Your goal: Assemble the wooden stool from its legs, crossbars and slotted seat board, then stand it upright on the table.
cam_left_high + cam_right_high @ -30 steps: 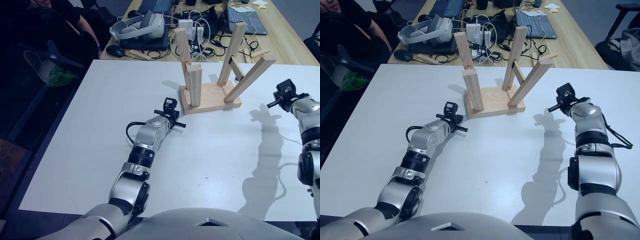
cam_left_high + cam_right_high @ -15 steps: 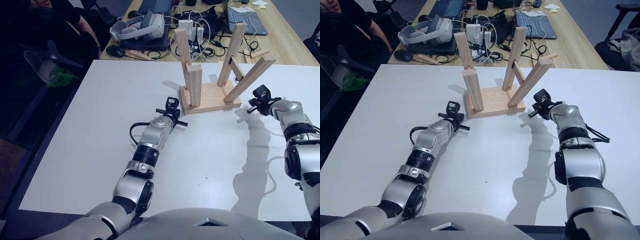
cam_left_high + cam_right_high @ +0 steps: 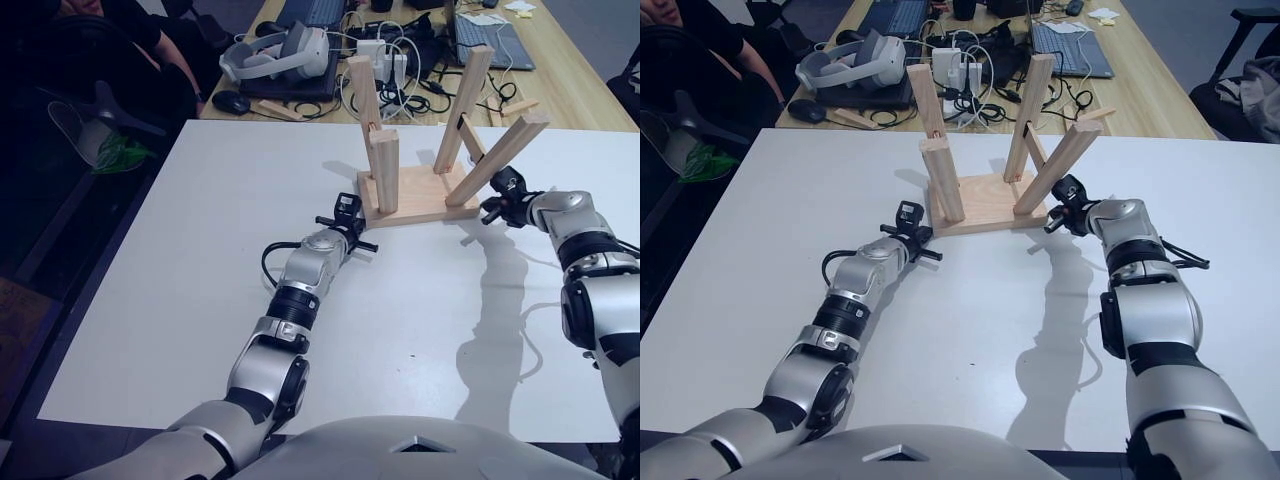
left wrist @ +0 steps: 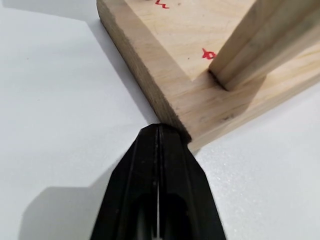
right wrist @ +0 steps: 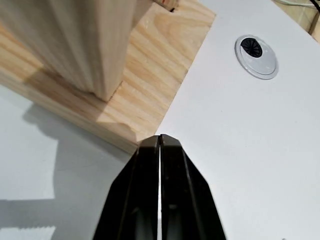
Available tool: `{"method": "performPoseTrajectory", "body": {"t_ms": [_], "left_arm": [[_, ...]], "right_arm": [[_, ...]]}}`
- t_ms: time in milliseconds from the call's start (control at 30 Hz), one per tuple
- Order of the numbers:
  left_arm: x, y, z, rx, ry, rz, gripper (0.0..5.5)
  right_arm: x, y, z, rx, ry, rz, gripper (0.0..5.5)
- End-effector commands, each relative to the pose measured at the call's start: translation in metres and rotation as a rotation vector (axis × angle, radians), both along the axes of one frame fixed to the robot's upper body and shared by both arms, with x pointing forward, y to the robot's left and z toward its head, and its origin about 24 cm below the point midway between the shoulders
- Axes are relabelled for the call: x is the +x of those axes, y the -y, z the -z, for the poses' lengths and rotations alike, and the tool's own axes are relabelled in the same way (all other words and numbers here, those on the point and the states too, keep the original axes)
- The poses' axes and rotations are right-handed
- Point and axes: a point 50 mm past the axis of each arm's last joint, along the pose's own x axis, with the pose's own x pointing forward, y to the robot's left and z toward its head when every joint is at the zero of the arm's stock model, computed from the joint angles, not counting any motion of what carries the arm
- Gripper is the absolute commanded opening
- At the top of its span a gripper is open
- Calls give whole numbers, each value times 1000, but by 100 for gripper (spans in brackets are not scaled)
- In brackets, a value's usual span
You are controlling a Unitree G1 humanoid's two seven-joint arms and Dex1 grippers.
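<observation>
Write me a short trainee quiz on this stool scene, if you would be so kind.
1. True or false: the pale wooden stool rests upside down on its flat seat board, legs up, on the white table.
2. The left gripper has its tip at: A the seat board's corner; B a leg's top; C the table's edge.
3. Fill in: the left gripper and the right gripper are both ___.
Key: 1 true; 2 A; 3 shut.
</observation>
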Motion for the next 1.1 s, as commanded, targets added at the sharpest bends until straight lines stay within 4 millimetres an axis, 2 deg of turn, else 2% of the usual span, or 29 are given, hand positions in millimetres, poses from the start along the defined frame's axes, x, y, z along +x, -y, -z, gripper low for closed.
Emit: {"method": "performPoseTrajectory", "body": {"t_ms": [33,133,300,500,733,833,900,1000,1100], "left_arm": [[-6,2,4,5,-43,53,3],[-8,-3,3,1,-65,65,3],[-13,-12,-14,-29,-70,114,3],[-20,-17,-17,-32,-90,121,3],[-17,-26,-23,-14,-61,54,3],[-15,-30,-28,2,-35,39,3],[-14,-33,-29,12,-23,26,3],[-12,-39,-32,20,-6,0,3],[-11,-41,-35,20,2,-5,3]], "right_arm": [[0,-19,1,52,-52,-116,0],[-2,-24,0,70,-80,-181,0],[-1,-36,-7,98,-88,-273,0],[-10,-51,-13,136,-102,-392,0],[-16,-46,-23,106,-59,-362,0],[-16,-31,-34,4,-29,-351,0],[-12,-12,-43,-127,11,-310,0],[3,18,-60,-287,121,-152,0],[11,36,-69,-403,185,-37,0]]}}
